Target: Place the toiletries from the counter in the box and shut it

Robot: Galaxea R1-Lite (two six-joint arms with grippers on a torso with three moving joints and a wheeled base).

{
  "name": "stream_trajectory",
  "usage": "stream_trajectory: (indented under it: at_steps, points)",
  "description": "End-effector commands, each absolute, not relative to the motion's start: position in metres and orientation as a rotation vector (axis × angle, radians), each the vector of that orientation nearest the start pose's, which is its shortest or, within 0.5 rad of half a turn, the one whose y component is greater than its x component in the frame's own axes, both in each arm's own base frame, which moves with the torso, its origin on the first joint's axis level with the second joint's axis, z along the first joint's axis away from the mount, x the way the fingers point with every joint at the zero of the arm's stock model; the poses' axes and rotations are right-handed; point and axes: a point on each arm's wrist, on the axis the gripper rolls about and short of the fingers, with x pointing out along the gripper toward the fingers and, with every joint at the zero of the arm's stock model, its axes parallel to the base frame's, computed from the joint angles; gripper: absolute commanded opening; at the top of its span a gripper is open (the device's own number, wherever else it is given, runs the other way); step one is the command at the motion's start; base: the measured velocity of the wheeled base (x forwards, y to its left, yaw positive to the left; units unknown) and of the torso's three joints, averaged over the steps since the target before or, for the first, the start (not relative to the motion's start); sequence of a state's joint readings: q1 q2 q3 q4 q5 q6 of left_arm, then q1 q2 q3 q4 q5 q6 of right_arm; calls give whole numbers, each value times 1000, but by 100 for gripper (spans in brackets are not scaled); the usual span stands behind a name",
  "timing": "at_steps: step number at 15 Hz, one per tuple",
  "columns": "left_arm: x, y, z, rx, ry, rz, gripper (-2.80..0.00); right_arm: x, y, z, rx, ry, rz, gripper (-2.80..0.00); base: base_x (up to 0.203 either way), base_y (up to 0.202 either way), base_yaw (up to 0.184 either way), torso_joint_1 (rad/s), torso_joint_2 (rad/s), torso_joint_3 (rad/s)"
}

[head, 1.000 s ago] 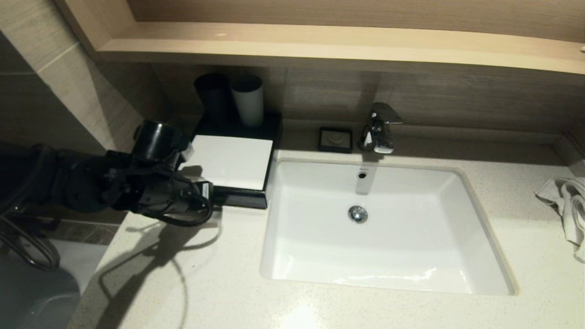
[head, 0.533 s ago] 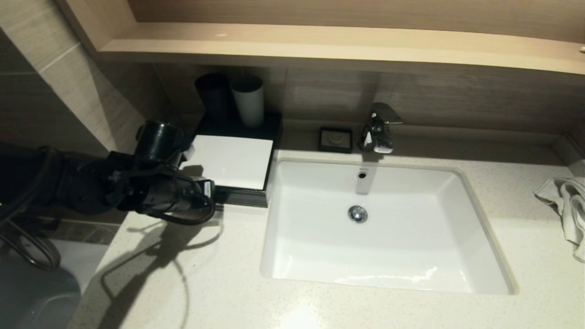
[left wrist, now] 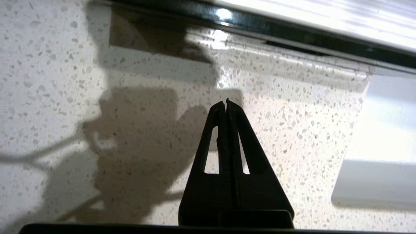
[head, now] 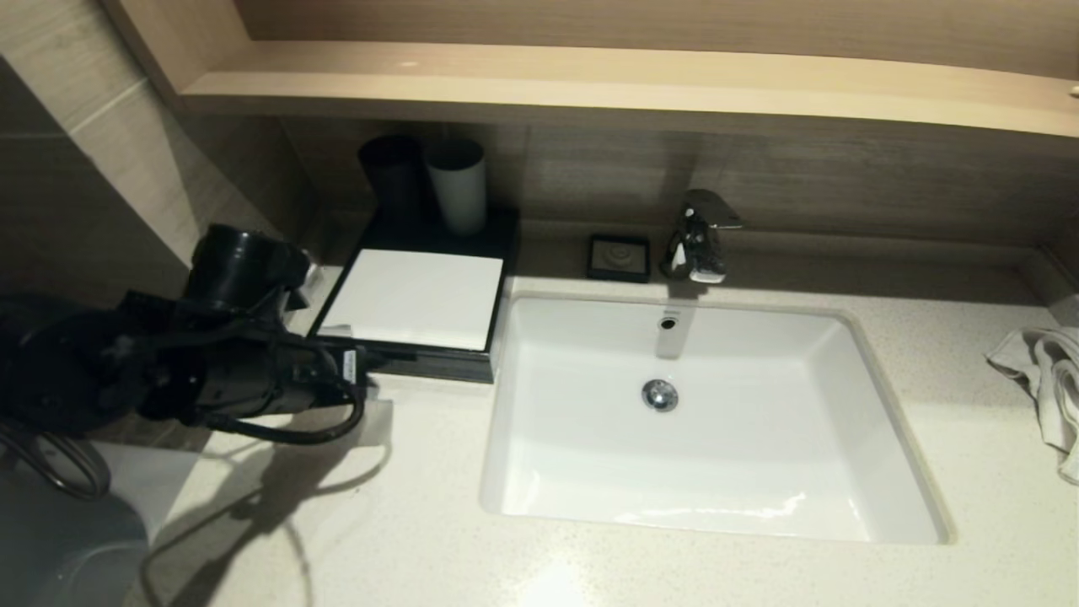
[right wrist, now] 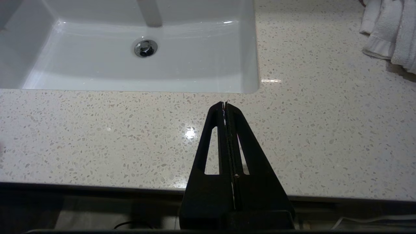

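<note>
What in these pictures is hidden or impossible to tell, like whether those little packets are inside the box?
- Inside of the box: every view shows it only from outside, so no packets can be seen.
- Left gripper: in the head view, the arm's own bulk covers the fingertips.
- Towel: cut off by the head view's right edge.
- Soap dish: too small to see any contents.

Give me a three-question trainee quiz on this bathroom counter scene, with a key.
1. True or false: the left gripper is shut with nothing between its fingers.
2. The towel lies: A in the sink; B on the counter, right of the sink; C on the box.
3. Fill in: two cups stand behind the box's ___ top panel.

Key: 1 true; 2 B; 3 white.
</note>
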State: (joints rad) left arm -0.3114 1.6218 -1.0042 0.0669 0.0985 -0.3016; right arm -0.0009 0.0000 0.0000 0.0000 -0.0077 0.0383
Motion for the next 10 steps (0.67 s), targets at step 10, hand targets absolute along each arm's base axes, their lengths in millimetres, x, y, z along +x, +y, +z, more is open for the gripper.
stream_trajectory:
  at_steps: [10]
  points:
    - [195,-63,217,-166,602,-129,-280,-23,0,75,38,0,-8,-280,0,0,0,0,0,0]
